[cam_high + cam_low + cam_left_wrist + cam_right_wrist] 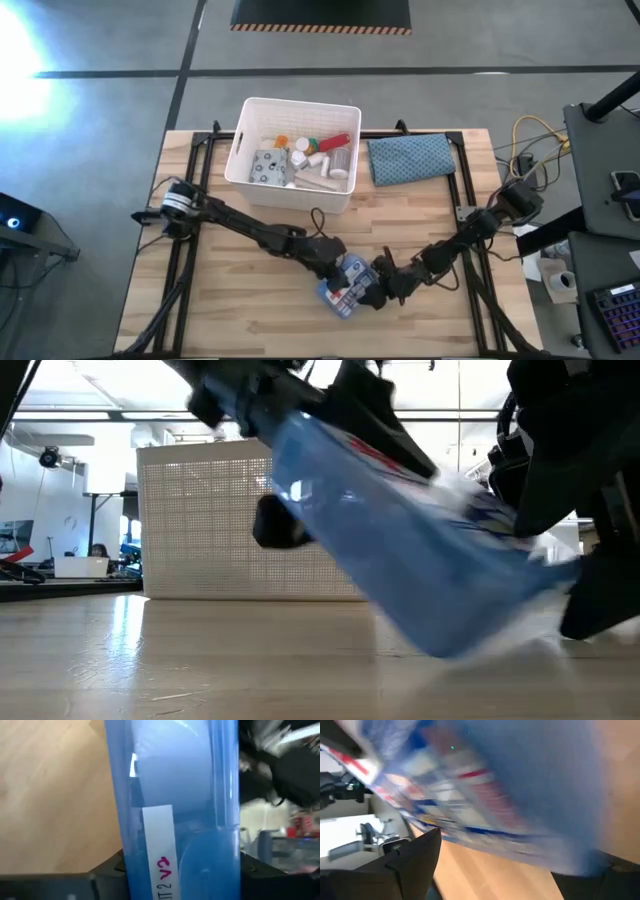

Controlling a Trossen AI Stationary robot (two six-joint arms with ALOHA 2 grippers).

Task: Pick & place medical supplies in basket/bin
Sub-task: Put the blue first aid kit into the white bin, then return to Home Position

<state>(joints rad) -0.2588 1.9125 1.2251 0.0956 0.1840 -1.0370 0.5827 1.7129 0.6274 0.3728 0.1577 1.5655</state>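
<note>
Grippers meet at the near middle of the wooden table [250, 310], both on one blue plastic pack [343, 285] with red and white print. The left gripper [335, 262] has its fingers clamped on the pack's far-left end; in the left wrist view the blue pack [175, 810] fills the gap between the two dark fingers [60, 887]. The right gripper [378, 285] is at the pack's right side and touches it, but its fingers are open, only set around the pack and not closed on it; the right wrist view shows the pack [485, 795] blurred across the fingers [415, 860]. In the low view the pack [400, 550] hangs tilted, its upper end to the left, its lower corner just above or on the boards. The white basket [345, 190] stands at the far middle of the table, well apart from the grippers, with bare boards between. It holds white pill bottles [298, 150], an orange vial [281, 141], a green cube [312, 141], a red tube [335, 141] and a patterned pouch [268, 168]. A blue-grey cloth [410, 158] lies just right of the basket. Grey floor surrounds the table; a desk with cables [535, 135] stands to the right.
</note>
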